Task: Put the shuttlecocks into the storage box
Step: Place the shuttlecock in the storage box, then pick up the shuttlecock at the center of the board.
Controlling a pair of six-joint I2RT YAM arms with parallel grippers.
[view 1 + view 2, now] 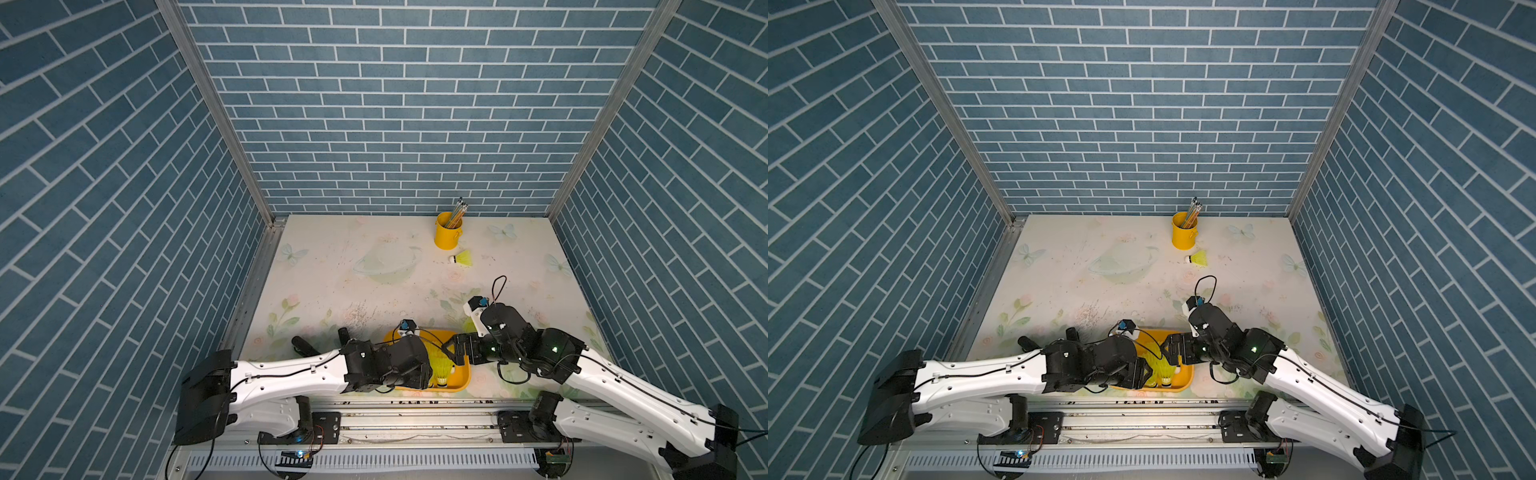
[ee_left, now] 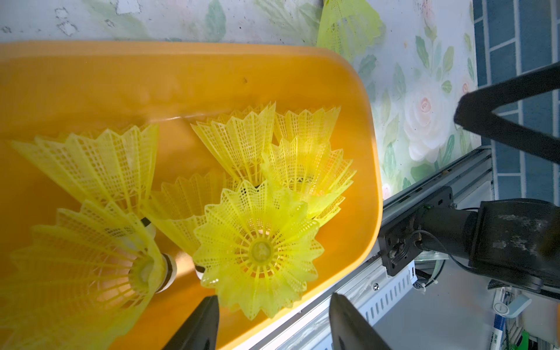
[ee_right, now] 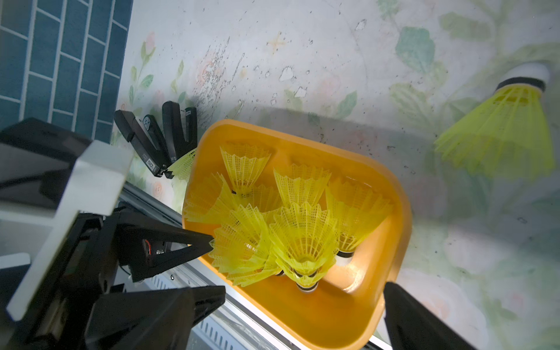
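Observation:
The orange storage box (image 1: 460,376) (image 1: 1185,374) sits at the table's front edge. Several yellow-green shuttlecocks (image 2: 260,248) (image 3: 303,236) stand inside it, skirts up. My left gripper (image 2: 272,318) (image 1: 430,370) hovers over the box's near side, open; one skirt lies between its fingers (image 2: 203,324) without being pinched. My right gripper (image 3: 303,306) (image 1: 455,351) is wide open astride the box's right end. One loose shuttlecock (image 1: 462,257) (image 1: 1199,258) lies by the cup, another (image 3: 503,136) just beyond the box, and a third (image 3: 181,163) against the staplers.
A yellow pencil cup (image 1: 448,230) stands at the back right. Two black staplers (image 3: 157,142) (image 1: 307,347) lie left of the box. The metal rail (image 1: 415,409) runs directly along the box's near side. Blue brick walls enclose the table.

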